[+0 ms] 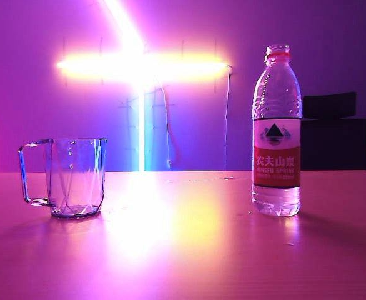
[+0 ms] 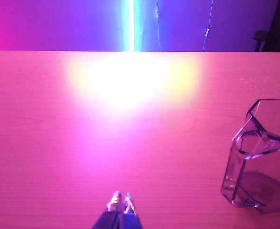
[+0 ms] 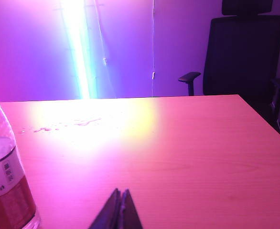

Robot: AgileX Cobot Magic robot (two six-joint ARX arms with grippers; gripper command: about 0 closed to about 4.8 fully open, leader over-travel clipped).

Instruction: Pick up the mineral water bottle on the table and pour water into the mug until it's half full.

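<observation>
The bottle (image 1: 276,131) stands upright on the right side of the counter (image 1: 183,250), its cap off and a red ring around the open neck. Its red-and-white label with the black mountain mark faces the room, and clear water (image 1: 275,201) shows through the ribbed plastic below the label. Well apart from it, on the left side of the counter, sits the mug (image 1: 74,177), clear and faceted, upright, with its thin handle turned outward to the left edge of the scene. It looks empty. A bright cross of strip lights (image 1: 139,65) glows on the back wall and throws a wide glare across the glossy wood between the two things. A dark office chair (image 3: 245,52) stands behind the far right corner of the counter.

Neither arm shows from the front. From the left arm's own camera, the left tool (image 2: 121,200) hangs low over bare counter, its two fingertips pressed together with nothing between them; the mug (image 2: 259,157) stands off to one side of it, not touching. From the right arm's camera, the right tool (image 3: 120,200) is likewise clenched, fingers meeting in a point over bare wood and holding nothing. The bottle (image 3: 6,191) stands near it at the side, apart from the fingers. A few small wet spots (image 3: 59,126) lie on the counter farther back, near the glare.
</observation>
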